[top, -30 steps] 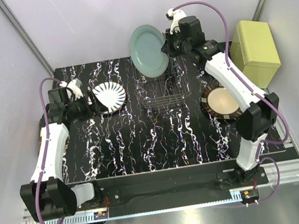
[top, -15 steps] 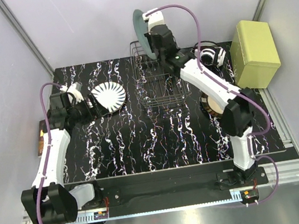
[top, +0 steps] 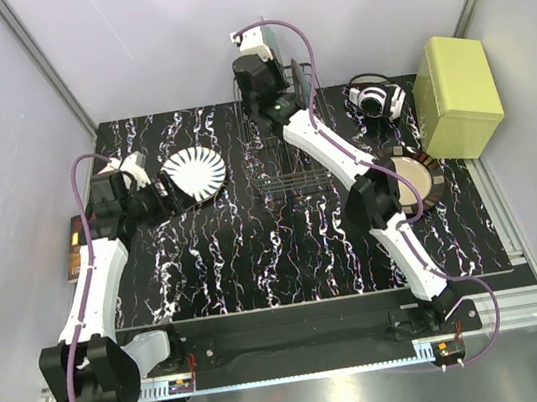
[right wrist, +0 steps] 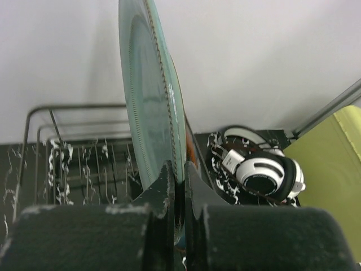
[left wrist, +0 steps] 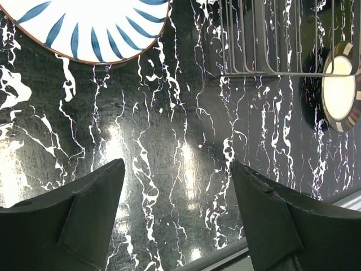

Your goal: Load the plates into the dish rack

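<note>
Compared with a second ago, the right arm has swung left across the dish rack [top: 287, 153]. Its elbow, which then covered the cream plate [top: 412, 182], now leaves that plate in view, with only its left side under the forearm, and the headphones [top: 378, 99] have come into view as well. The teal plate [right wrist: 149, 101] faced the overhead camera then. Now it stands upright and edge-on, mostly hidden behind the wrist from above, over the middle of the rack's far part and close to the back wall [top: 173, 33]. The right tool [right wrist: 176, 180] is closed narrowly on the plate's lower rim, one finger on each face. Whether the plate touches the wires cannot be told, and a brown edge shows just behind it. The left arm has hardly shifted. The left tool [left wrist: 177, 166] is spread wide, holds nothing and hangs above the marbled tabletop [top: 256, 253], beside the white striped plate [top: 196, 174]. That plate lies flat where it was, left of the rack, with a strip of tabletop between them. The rack sits toward the far edge, in the middle. The headphones lie between it and the yellow-green box [top: 457, 95], which stands on the tabletop's far right corner. The cream plate rests flat near the right edge. A broad stretch of tabletop runs from the plates and the rack to the near edge.
</note>
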You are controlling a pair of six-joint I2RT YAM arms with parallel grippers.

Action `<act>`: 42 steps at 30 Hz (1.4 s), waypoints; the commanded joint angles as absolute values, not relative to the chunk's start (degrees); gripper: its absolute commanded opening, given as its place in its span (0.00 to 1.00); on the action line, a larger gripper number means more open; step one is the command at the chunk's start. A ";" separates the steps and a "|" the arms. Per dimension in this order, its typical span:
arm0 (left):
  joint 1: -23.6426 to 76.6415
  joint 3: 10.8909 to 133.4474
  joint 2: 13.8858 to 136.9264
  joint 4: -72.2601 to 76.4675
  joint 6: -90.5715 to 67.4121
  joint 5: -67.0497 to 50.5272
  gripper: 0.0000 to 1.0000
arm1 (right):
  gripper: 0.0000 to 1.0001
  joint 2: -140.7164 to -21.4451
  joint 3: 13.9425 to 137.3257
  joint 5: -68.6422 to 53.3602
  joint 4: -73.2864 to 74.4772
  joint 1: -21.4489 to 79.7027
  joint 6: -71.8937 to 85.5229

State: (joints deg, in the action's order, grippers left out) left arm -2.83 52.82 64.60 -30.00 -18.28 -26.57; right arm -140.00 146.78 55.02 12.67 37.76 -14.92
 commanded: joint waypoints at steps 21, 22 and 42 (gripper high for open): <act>-2.90 45.35 57.48 -21.18 -19.86 -28.48 0.81 | 0.00 -135.61 147.48 56.33 13.80 38.23 -16.43; -2.90 45.35 57.65 -21.01 -20.04 -28.56 0.81 | 0.00 -135.62 147.48 56.51 13.80 38.15 -16.61; -2.90 44.65 57.57 -20.39 -20.21 -29.00 0.81 | 0.00 -134.83 143.97 57.75 12.13 38.14 -16.09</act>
State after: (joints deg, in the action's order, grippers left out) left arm -2.83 45.32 58.37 -23.59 -19.99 -27.70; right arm -139.79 142.10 54.54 20.67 37.82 -17.52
